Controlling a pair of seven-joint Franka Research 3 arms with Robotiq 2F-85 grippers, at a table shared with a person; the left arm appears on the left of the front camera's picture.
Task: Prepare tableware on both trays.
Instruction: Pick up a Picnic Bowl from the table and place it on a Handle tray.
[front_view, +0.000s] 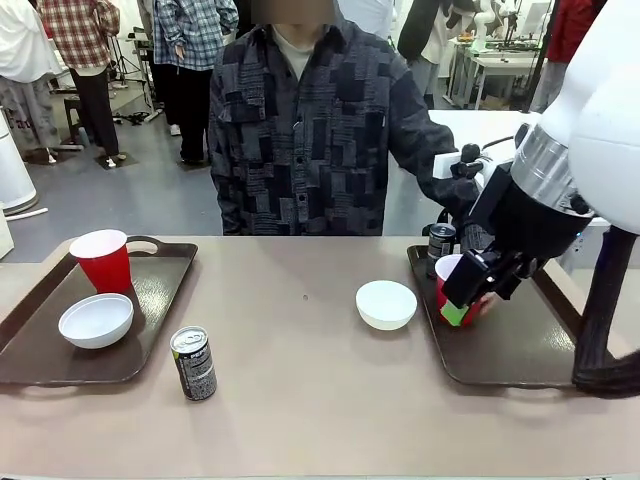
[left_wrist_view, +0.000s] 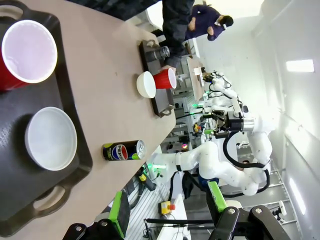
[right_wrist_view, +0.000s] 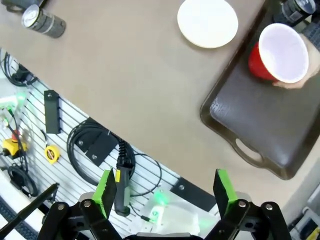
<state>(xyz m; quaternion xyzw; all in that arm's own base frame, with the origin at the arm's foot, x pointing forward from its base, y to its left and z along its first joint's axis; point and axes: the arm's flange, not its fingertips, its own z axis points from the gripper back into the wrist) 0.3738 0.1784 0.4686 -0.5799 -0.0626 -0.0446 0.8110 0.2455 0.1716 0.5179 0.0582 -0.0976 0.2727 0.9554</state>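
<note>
My right tool (front_view: 468, 292) hangs open and empty above the right tray (front_view: 510, 352), where a person's hand (right_wrist_view: 295, 83) holds the cup (right_wrist_view: 282, 52). The bowl (front_view: 386, 303) beside it probably goes next. My left tool (left_wrist_view: 167, 205) is open too.

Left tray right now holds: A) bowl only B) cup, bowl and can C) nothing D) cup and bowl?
D: the red cup and white bowl sit in the left tray, while the can stands on the table just outside its rim.
</note>
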